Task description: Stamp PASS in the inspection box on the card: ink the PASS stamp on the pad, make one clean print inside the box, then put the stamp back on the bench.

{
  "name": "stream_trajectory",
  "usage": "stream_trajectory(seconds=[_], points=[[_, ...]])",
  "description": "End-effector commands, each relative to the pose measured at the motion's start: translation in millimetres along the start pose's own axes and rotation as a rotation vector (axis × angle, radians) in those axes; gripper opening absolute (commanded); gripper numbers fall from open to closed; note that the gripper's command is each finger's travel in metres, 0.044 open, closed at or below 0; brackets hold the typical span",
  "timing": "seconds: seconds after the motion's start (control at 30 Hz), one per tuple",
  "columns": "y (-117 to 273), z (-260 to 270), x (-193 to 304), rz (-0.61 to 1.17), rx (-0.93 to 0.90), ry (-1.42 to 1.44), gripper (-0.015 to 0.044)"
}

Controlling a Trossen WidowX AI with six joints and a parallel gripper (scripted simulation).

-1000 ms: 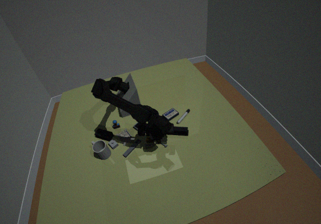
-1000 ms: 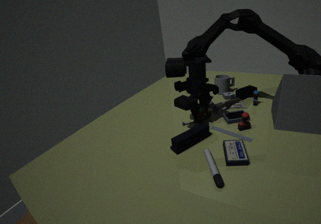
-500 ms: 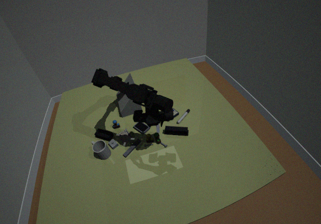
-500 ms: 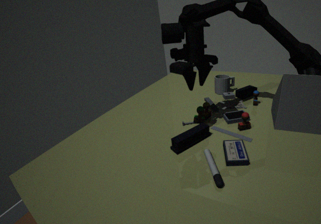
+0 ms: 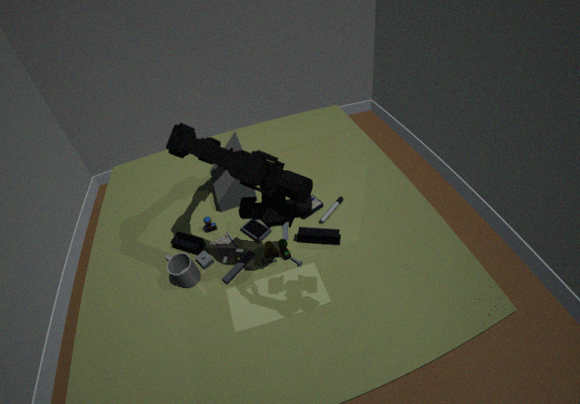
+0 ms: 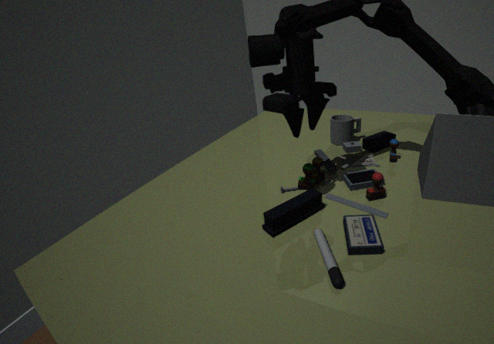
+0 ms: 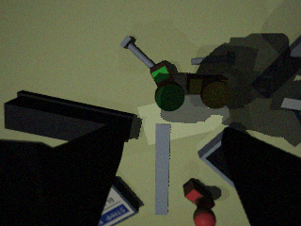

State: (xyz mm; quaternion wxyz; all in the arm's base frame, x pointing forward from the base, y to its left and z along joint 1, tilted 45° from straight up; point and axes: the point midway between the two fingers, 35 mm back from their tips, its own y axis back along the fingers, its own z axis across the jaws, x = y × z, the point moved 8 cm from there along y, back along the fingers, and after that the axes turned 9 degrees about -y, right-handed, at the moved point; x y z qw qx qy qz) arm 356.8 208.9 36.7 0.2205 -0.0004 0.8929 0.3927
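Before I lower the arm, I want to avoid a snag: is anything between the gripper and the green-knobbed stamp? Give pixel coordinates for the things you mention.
Nothing visible stands between the gripper (image 5: 286,223) (image 6: 304,133) (image 7: 177,131) and the green-knobbed stamp (image 5: 283,243) (image 6: 307,169) (image 7: 169,97). The yellow-knobbed stamp (image 5: 268,247) (image 6: 317,161) (image 7: 215,94) is close beside it.
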Motion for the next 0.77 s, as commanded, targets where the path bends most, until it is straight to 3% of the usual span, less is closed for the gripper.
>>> stream_trajectory(seconds=[0.0,0.73], points=[[0.6,-0.1,-0.2,0.005,-0.002,-0.004,0.0263],[0.1,0.0,-0.1,0.000,0.000,0.000,0.0263]])
